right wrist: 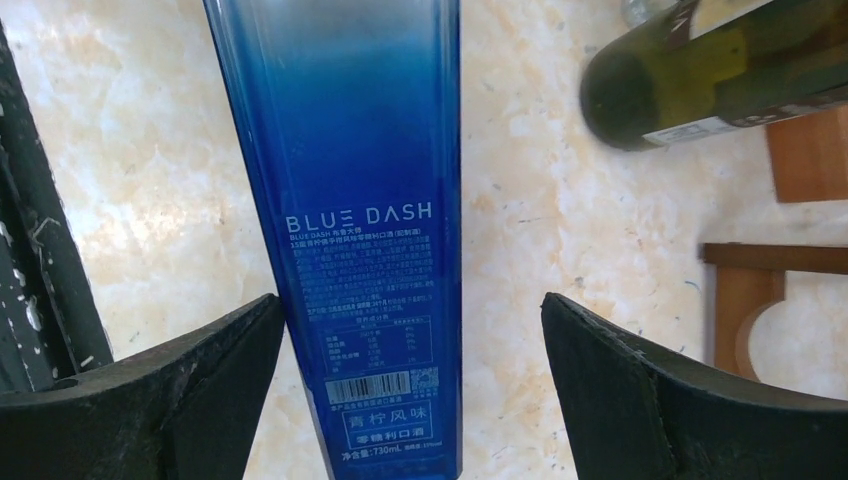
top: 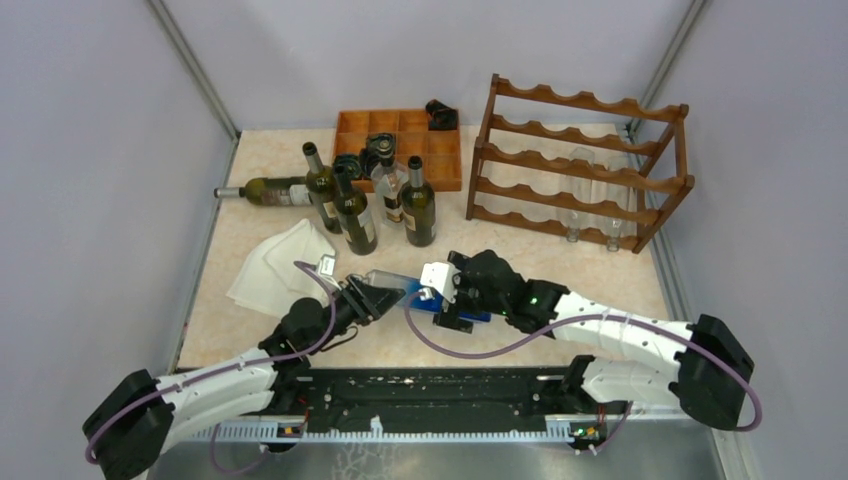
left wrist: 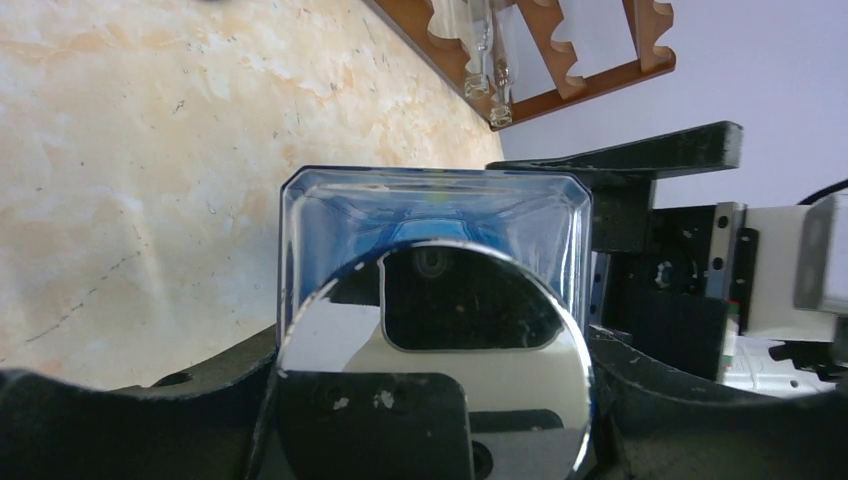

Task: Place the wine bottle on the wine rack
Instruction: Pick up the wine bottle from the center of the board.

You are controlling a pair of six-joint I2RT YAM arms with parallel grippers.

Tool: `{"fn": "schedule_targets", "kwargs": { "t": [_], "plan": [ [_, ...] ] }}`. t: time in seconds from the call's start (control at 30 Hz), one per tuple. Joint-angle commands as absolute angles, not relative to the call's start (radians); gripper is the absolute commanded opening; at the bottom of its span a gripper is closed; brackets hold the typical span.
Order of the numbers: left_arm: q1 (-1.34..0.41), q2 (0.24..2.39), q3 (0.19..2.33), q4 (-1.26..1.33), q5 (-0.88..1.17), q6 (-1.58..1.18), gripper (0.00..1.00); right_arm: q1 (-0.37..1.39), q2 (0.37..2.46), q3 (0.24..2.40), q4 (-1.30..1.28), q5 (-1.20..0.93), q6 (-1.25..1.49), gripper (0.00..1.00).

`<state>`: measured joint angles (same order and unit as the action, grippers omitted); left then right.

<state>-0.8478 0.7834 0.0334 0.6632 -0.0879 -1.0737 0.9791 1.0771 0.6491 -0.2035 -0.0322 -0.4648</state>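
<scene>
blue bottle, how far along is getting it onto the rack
Done: two clear bottles already lie in the wine rack. In hand: the left gripper grips the blue bottle by its capped end, while the right gripper is open astride its body. Left: carry it to the rack and lay it in a free slot; dark bottles also wait on the table.

Open table [top: 570, 265] from 1 to 3 o'clock of the right gripper [right wrist: 410, 320], up to the foot of the wine rack [top: 580, 165]: widest lane.
Narrow gap at 12 o'clock between the standing bottles [top: 355, 215] and the rack's left post; the tray [top: 400, 125] closes it behind.
Standing bottles block 10 to 11 o'clock.
Cloth [top: 275, 265] lies at 10 o'clock of the left gripper [top: 378, 295].
Rack's right-hand cradles are taken by clear bottles [top: 590, 190]; left-hand ones are open.
Inside the right gripper, the blue bottle [right wrist: 345, 150] sits close against one finger, with bare table showing beside the other.
</scene>
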Motion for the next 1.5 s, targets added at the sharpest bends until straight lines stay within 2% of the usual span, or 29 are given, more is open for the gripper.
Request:
{"fn": "schedule_targets", "kwargs": {
  "t": [0.0, 0.1, 0.27, 0.43, 0.53, 0.6, 0.67, 0.73, 0.77, 0.8, 0.87, 1.27, 1.47],
  "plan": [
    [-0.847, 0.785, 0.032, 0.871, -0.029, -1.107, 0.0, 0.983, 1.132, 0.679, -0.193, -0.075, -0.511, 0.98],
    [-0.847, 0.793, 0.027, 0.887, -0.019, -1.109, 0.0, 0.983, 1.168, 0.671, -0.167, -0.068, -0.508, 0.96],
    [-0.847, 0.802, 0.022, 0.898, -0.009, -1.106, 0.0, 0.983, 1.215, 0.664, -0.141, -0.075, -0.53, 0.89],
    [-0.847, 0.817, 0.017, 0.902, -0.009, -1.106, 0.0, 0.983, 1.23, 0.661, -0.128, -0.127, -0.54, 0.69],
    [-0.847, 0.824, 0.015, 0.901, -0.008, -1.105, 0.06, 0.983, 1.21, 0.663, -0.149, -0.15, -0.568, 0.51],
    [-0.847, 0.827, 0.014, 0.891, -0.009, -1.094, 0.19, 0.983, 1.195, 0.677, -0.186, -0.166, -0.599, 0.31],
    [-0.847, 0.82, 0.02, 0.861, -0.007, -1.074, 0.36, 0.983, 1.182, 0.695, -0.221, -0.16, -0.601, 0.12],
    [-0.847, 0.805, 0.025, 0.83, -0.006, -1.053, 0.66, 0.983, 1.166, 0.713, -0.258, -0.155, -0.601, 0.03],
    [-0.847, 0.793, 0.027, 0.81, -0.005, -1.036, 0.8, 0.983, 1.156, 0.719, -0.278, -0.15, -0.6, 0.02],
    [-0.847, 0.778, 0.032, 0.78, 0.024, -1.019, 0.89, 0.983, 1.146, 0.726, -0.313, -0.135, -0.599, 0.01],
    [-0.848, 0.741, 0.046, 0.686, 0.046, -0.955, 0.98, 0.983, 1.119, 0.739, -0.367, -0.103, -0.596, 0.0],
    [-0.847, 0.435, 0.203, 0.1, 0.178, -0.587, 0.99, 0.983, 0.826, 0.734, -0.606, -0.023, -0.746, 0.0],
    [-0.847, 0.422, 0.266, 0.052, 0.221, -0.575, 0.98, 0.983, 0.768, 0.741, -0.709, -0.003, -0.8, 0.0]
  ]
}}
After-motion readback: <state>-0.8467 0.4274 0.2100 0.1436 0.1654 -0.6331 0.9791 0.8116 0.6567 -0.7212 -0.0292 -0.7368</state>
